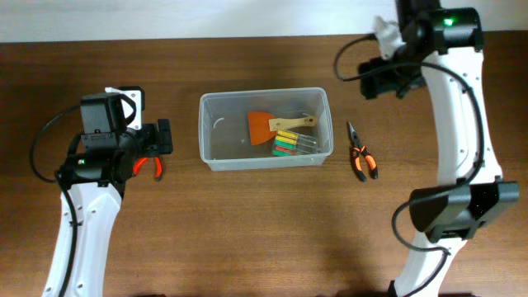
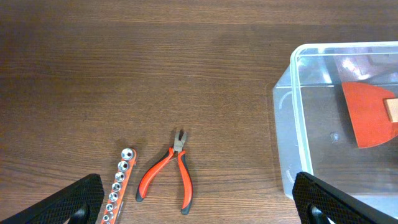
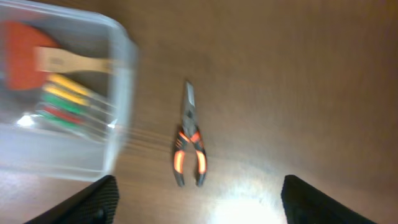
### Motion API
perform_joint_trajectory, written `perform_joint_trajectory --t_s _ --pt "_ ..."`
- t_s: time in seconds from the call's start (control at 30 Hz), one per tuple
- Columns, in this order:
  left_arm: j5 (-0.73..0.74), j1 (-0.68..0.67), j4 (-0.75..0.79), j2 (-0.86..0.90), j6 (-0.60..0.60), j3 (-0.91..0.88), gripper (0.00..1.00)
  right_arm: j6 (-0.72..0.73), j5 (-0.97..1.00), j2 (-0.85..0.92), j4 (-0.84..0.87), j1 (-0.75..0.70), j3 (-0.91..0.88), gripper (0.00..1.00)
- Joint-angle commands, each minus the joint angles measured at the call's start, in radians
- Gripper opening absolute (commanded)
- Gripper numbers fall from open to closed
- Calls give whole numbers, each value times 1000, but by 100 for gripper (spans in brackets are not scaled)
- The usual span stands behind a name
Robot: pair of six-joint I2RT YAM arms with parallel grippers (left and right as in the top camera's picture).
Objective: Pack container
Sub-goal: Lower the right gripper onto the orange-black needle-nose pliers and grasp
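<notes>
Overhead, the container (image 1: 224,147) lies between the left end effector (image 2: 199,202) and right end effector (image 3: 199,199), both seemingly spread wide, empty.

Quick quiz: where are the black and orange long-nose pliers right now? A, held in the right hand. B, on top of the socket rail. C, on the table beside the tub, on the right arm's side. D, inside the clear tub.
C: the long-nose pliers lie on the wood just outside the container, and the right hand is open, holding nothing.
</notes>
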Motion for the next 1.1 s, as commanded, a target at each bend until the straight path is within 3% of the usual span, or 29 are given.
perform_joint_trajectory --t_s 0.0,0.33,0.47,0.73,1.07 --pt "-7 -4 2 4 16 18 99 65 7 27 23 -50 -129 80" --pt "-7 -4 2 4 16 18 99 34 8 27 200 -85 -499 79" --pt "-7 -4 2 4 16 18 99 33 8 27 283 -85 -618 74" --pt "-7 -4 2 4 16 18 99 33 0 27 463 -84 -770 72" --pt "-7 -4 2 4 16 18 99 33 0 27 585 -84 -856 62"
